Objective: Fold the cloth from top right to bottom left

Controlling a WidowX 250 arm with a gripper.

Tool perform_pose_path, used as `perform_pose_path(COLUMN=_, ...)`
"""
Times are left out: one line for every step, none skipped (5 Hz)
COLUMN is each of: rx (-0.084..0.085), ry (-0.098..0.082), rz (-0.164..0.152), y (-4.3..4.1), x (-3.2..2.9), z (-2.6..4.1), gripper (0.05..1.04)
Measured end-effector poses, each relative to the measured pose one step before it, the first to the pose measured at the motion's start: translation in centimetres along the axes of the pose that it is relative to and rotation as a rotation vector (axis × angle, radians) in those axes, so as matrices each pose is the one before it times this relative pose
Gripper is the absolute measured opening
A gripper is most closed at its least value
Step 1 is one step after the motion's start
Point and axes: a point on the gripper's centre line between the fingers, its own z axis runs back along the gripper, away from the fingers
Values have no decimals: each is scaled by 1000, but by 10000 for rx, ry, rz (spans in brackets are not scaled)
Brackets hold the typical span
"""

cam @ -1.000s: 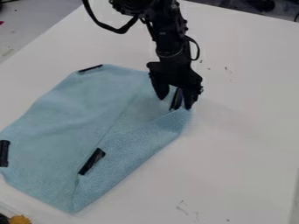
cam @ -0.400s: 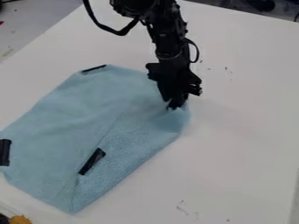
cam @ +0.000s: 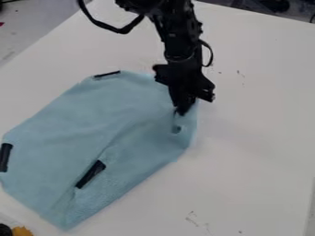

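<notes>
The light blue cloth (cam: 92, 124) lies on the white table (cam: 258, 143), toward the left of the view, rumpled, with a slanting ridge running down its middle; my gripper (cam: 181, 111) hangs over its right-hand end, fingers together and, as I judge it, clamped on a bunched pinch of fabric. That pinch looks small; if I lift fast, the fabric could slip out and drop the fold halfway. If I pull low instead of lifting first, I could drag the whole cloth toward the lower left; nothing I can see pins it down. The ridge beside the lower black strip (cam: 90, 174) could catch under the fold and skew it; swinging too far could carry fabric toward the orange thing (cam: 22, 231) at the lower left corner.
</notes>
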Motion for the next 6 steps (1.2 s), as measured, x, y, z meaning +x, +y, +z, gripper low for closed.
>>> perform_pose_path(rx=820, ry=-708, rz=290, y=760, x=-1300, z=3779, gripper=71)
perform_pose_path(rx=732, ry=-779, rz=779, y=2864, x=-2405, z=4330, gripper=71)
perform_pose_path(rx=206, ry=-65, rz=1209, y=5060, x=-4234, z=617, gripper=71)
perform_pose_path(rx=-304, ry=22, rz=914, y=4812, x=-3961, z=-1680, gripper=71)
perform_pose_path(rx=-935, ry=386, rz=784, y=3495, x=-2658, z=-3194, gripper=71)
perform_pose_path(rx=-438, ry=-104, rz=554, y=1991, x=-596, z=-1580, gripper=71)
